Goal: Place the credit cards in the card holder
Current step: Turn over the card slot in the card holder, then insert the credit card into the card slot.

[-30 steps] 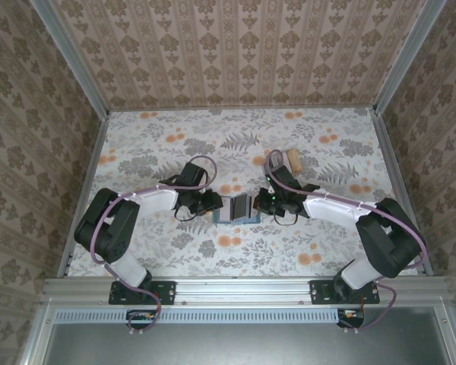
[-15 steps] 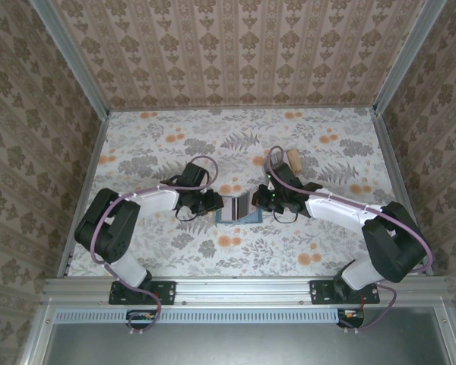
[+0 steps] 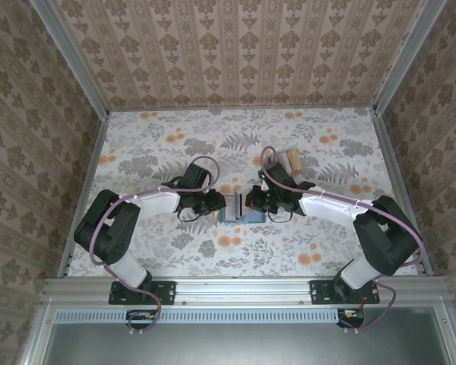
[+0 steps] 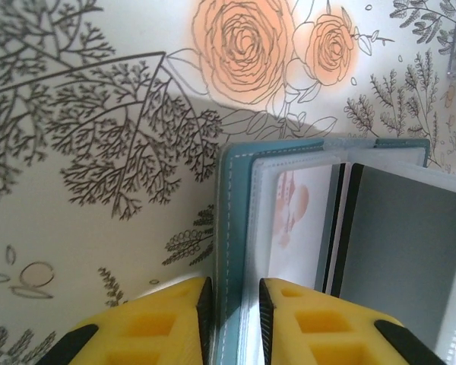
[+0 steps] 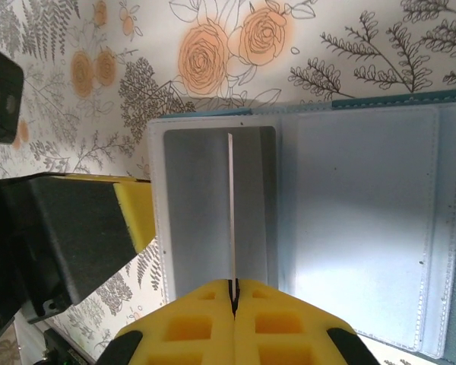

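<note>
Teal outside and blue-grey within, the card holder (image 3: 235, 207) lies open at the middle of the flowered table (image 3: 175, 144). In the top view, the left gripper (image 3: 217, 202) is at its left edge and the right gripper (image 3: 252, 201) at its right.

The left wrist camera shows the grip. The yellow fingers (image 4: 167, 323) stand narrow, clasping the edge of the teal cover. A pale card with a pink print (image 4: 292, 209) sits in a clear pocket beside it.

The right wrist camera shows the right gripper pinched tight on a thin credit card (image 5: 230, 205), seen edge-on over a grey slot.

From above, a small tan object (image 3: 294, 160) lies beyond the right arm.
</note>
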